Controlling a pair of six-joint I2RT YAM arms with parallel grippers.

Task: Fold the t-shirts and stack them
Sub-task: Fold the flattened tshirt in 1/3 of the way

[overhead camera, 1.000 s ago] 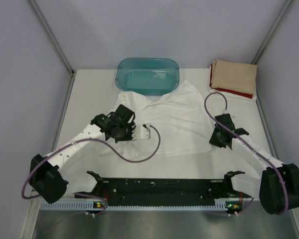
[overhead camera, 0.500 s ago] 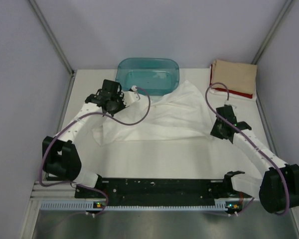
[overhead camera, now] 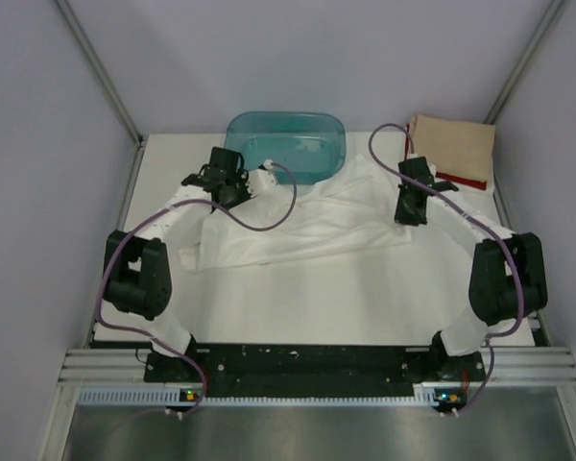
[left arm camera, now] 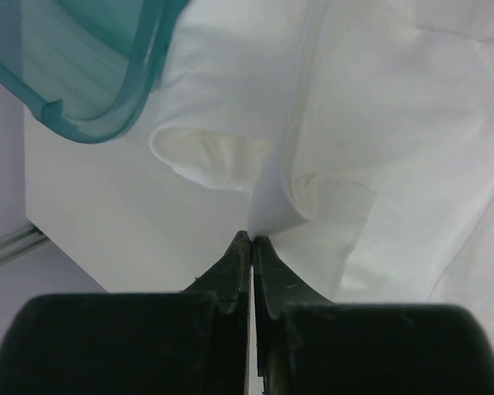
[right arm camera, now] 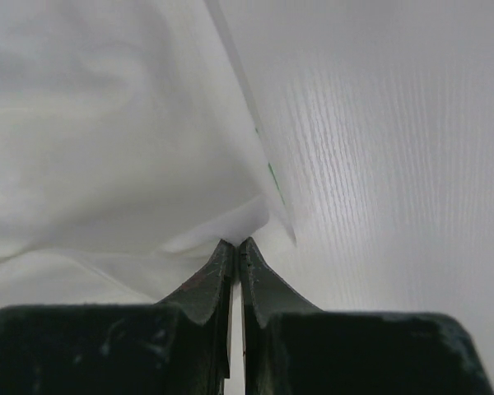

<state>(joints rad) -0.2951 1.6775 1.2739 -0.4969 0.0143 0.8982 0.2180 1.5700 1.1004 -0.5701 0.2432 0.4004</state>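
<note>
The white t-shirt lies crumpled and folded over across the middle of the table, its print hidden. My left gripper is shut on a pinch of its cloth at the shirt's far left, beside the tub. My right gripper is shut on its right edge. The tan t-shirt lies folded on top of the red t-shirt at the back right corner.
A translucent teal plastic tub stands at the back centre, its corner close to my left gripper. Walls and metal posts close in the table on both sides. The black rail runs along the near edge.
Both grippers carried the shirt's near edge away from me toward the back, folding the white shirt over itself. The right gripper moved up beside the tan shirt; the left barely shifted lately.
</note>
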